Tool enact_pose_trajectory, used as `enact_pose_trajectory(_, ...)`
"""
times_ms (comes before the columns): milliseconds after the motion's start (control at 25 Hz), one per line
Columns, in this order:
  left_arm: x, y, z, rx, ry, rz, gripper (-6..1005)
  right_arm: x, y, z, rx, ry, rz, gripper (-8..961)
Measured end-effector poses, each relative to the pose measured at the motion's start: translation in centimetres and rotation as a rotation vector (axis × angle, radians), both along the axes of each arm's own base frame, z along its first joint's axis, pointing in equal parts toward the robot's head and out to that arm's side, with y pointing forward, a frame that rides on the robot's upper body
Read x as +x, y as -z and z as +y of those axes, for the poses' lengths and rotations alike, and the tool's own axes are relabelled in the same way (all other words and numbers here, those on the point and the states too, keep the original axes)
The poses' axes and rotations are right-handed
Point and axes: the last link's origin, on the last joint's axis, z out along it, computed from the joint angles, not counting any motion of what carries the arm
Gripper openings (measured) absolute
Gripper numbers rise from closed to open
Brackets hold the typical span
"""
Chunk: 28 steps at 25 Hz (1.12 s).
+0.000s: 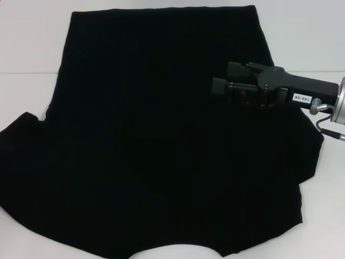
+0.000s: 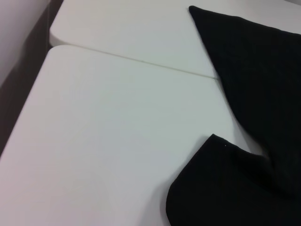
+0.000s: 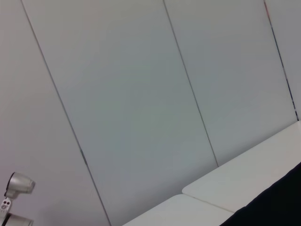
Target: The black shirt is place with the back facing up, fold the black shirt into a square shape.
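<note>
Black shirt (image 1: pixel 161 140) lies spread flat on the white table (image 1: pixel 27 48), covering most of the head view; plain black side up, no lettering visible. Straight edge at the far side, sleeve sticking out at the left (image 1: pixel 24 129), curved edge at the near side running out of frame. Table is two white panels with a seam (image 1: pixel 27 72) running left-right, passing under the shirt. Right claw (image 1: pixel 221 80) comes in from the right edge, held horizontal over the shirt's right part, fingers pointing left; its two fingers are wide open with nothing between them; can't tell whether it touches the fabric. Label "140-06" (image 1: pixel 298 99) on the claw body. Left claw not in any view; left wrist view shows the shirt's left sleeve (image 2: pixel 225 188) and side edge on bare table (image 2: pixel 103 132). Right wrist view mostly sees grey wall panels (image 3: pixel 141 94), plus a table corner and a bit of shirt (image 3: pixel 277 202).
</note>
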Motion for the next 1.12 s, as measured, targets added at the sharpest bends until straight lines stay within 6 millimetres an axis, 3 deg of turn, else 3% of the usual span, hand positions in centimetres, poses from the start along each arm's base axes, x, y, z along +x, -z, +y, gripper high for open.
enact_pose_trajectory(1120, 0.1, 0.3, -3.2, 0.029, 0.013, -0.165, -1, 0.0, 0.2, -0.1, -0.003, -0.009, -0.008, 888)
